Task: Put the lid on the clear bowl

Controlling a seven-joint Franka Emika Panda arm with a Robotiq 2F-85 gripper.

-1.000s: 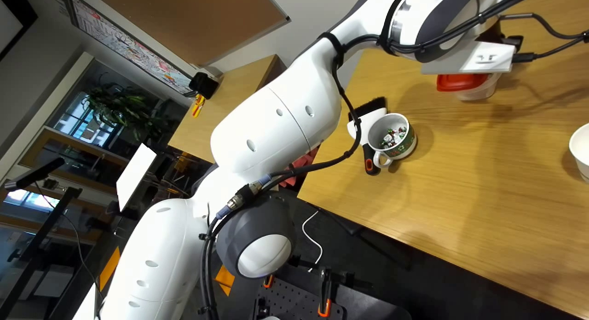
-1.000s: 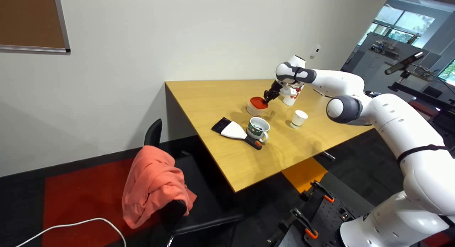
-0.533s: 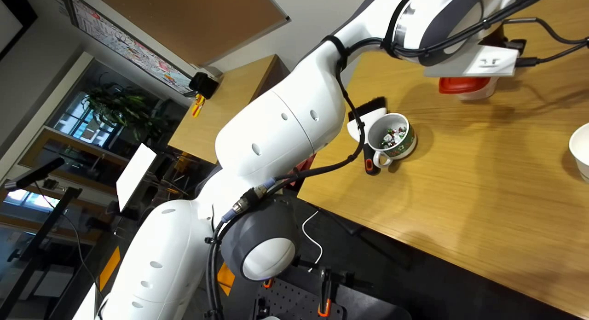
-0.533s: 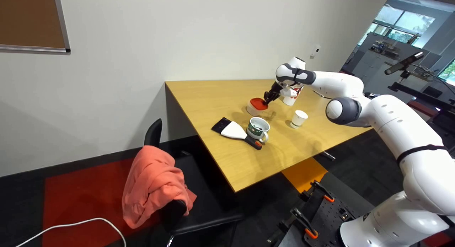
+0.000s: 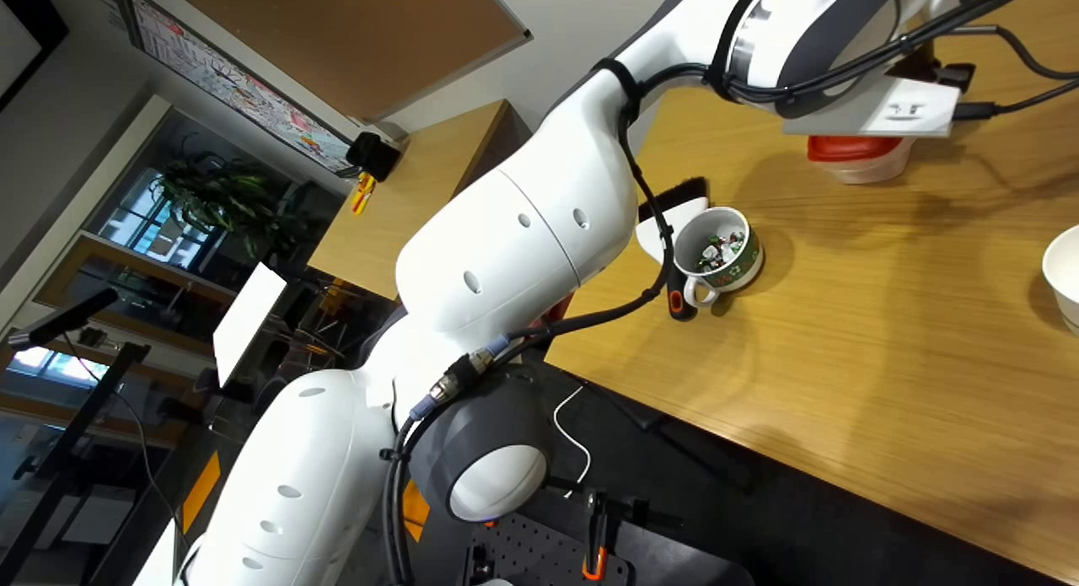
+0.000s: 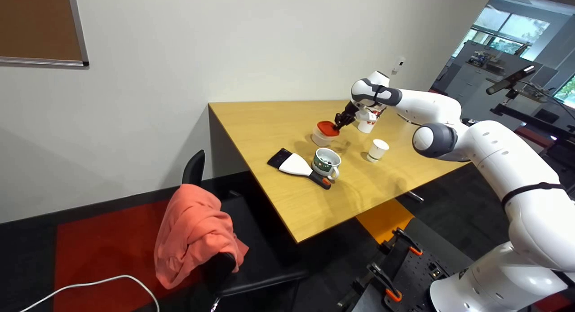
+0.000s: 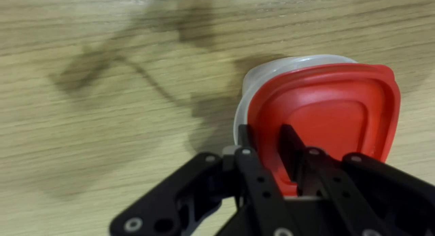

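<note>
The red lid [image 7: 326,117] sits over the clear bowl [image 7: 253,76] in the wrist view. The lid is shifted right, so the bowl's whitish rim shows along its upper left. In the exterior views the lid [image 6: 328,128] [image 5: 851,147] is above the bowl [image 6: 320,138] [image 5: 872,169], slightly raised and tilted. My gripper [image 7: 265,129] has its jaws partly apart at the lid's left edge, one finger outside the edge and one over the top; it appears shut on the lid. The exact contact is blurred. In an exterior view a white wrist bracket hides the fingers.
A green-and-white mug [image 6: 326,163] with wrapped candies stands near the bowl, touching or close to a white brush [image 6: 296,164] with a dark handle. A white cup [image 6: 377,150] stands on the table. A red-and-white cup [image 6: 367,125] stands behind the wrist.
My gripper and the lid have moved together a little to the right in both exterior views. More of the bowl shows under the lid. The bowl has not visibly moved.
</note>
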